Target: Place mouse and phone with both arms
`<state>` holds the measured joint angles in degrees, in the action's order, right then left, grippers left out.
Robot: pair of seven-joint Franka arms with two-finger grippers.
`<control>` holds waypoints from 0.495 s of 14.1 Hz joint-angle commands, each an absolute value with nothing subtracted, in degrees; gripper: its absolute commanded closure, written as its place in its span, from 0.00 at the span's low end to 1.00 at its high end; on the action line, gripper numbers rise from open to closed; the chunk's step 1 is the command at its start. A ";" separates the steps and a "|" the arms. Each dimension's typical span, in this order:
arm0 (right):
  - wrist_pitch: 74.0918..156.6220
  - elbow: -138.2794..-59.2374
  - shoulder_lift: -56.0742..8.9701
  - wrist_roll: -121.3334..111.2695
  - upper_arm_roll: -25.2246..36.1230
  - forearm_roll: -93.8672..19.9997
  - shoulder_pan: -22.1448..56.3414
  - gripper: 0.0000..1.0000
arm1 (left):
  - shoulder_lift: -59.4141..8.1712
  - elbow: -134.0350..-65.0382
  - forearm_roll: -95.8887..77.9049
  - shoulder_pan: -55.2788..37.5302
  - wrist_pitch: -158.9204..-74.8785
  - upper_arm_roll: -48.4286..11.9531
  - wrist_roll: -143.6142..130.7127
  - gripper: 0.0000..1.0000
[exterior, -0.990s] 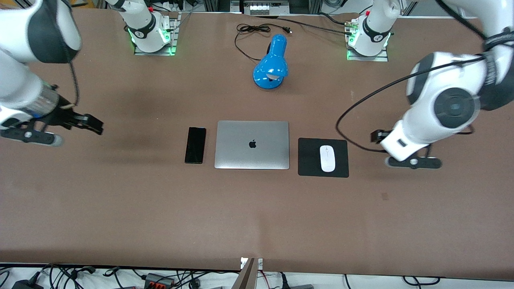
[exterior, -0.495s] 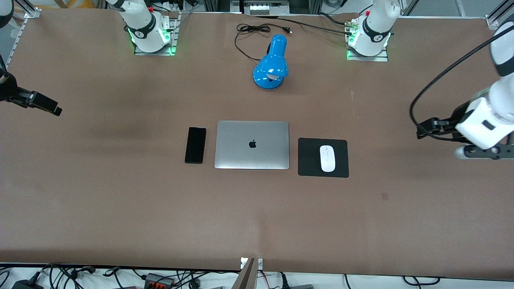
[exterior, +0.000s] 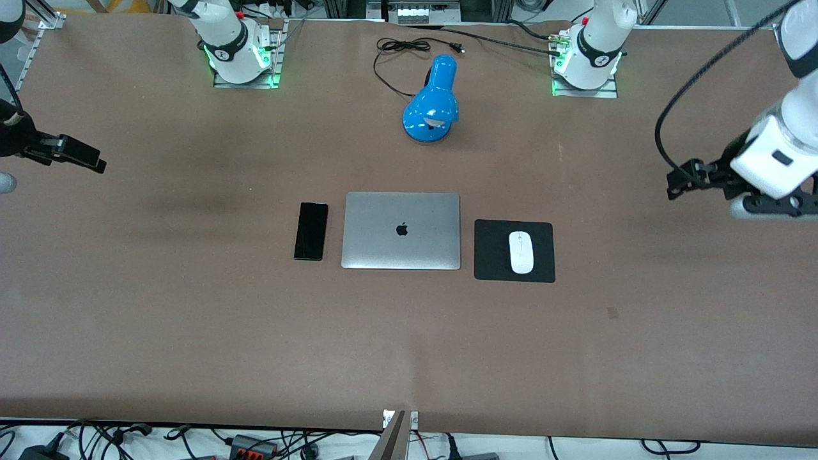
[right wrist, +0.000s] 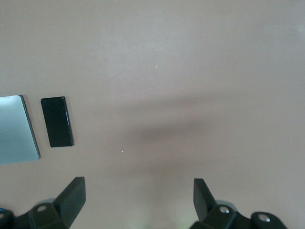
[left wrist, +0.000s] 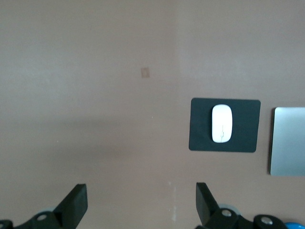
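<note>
The mouse (exterior: 521, 252) lies on the black mouse pad (exterior: 493, 250) and the phone (exterior: 310, 230) lies on the desk (exterior: 409, 345), one on each side of the closed laptop (exterior: 401, 230). Both look placed. The best move seems to be to keep both arms up and away.

The left gripper (exterior: 679, 186) hangs spread wide and empty over the desk at the left arm's end. The right gripper (exterior: 83, 157) hangs wide and empty over the other end.

The phone and mouse each run lengthwise from the front camera toward the robot bases.

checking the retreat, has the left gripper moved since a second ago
Yes. The left gripper has pulled away from the mouse pad, toward the left arm's end of the table.
</note>
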<state>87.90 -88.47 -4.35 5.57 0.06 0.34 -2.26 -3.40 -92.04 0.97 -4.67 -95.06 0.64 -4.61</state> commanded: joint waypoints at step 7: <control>90.79 -89.91 -2.99 2.72 -1.49 1.23 -2.99 0.00 | 2.46 -96.33 1.67 -4.48 -92.11 0.17 -2.11 0.00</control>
